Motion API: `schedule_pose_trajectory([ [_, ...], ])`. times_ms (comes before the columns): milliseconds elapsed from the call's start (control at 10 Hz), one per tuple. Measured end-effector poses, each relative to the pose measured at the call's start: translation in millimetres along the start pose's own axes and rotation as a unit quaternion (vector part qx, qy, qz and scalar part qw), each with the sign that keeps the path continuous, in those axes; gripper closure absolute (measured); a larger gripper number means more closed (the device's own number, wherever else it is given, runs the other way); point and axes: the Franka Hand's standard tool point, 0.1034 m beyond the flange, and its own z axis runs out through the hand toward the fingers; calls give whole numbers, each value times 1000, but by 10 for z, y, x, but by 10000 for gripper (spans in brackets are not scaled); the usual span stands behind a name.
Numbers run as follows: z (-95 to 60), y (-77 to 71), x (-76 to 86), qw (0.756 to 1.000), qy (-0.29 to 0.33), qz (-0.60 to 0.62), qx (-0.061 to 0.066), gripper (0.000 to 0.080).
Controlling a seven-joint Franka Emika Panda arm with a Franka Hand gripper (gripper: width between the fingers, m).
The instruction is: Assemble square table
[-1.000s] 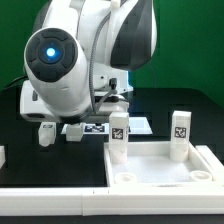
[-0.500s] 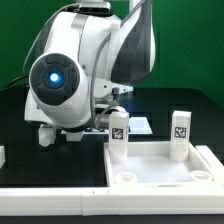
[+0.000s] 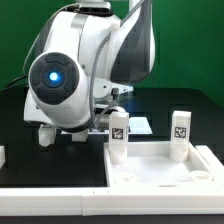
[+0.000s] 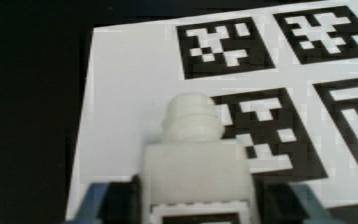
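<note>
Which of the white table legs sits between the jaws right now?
The leg over the marker board, flanked by both jaws in the wrist view; two others stand upright on the square panel.

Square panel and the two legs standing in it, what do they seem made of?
Square panel: looks like rigid white plastic, matte with slight sheen, judging by its moulded raised rim. Two legs: probably the same smooth white plastic; their black-and-white tags look like printed stickers, though that is uncertain.
</note>
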Motion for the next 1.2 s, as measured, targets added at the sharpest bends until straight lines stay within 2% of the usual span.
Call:
schedule_pose_trajectory([
  [200,-49,-5,-14,1000,8,-2,-1,518],
  [300,-228,-54,-141,1000,16,-14,1,518],
  [500,-659,-208,-435,995,91,-35,6,518],
  [600,-823,-295,-595,991,121,-50,-6,518],
  [700,-891,-342,-612,988,144,-60,-24,518],
  [800,-894,-359,-533,982,178,-61,-21,518],
  [1000,-943,-396,-518,968,242,-66,-18,517],
  [1100,-1028,-594,-578,962,270,-48,-6,517],
  [1200,-1236,-889,-605,949,310,-46,16,517],
])
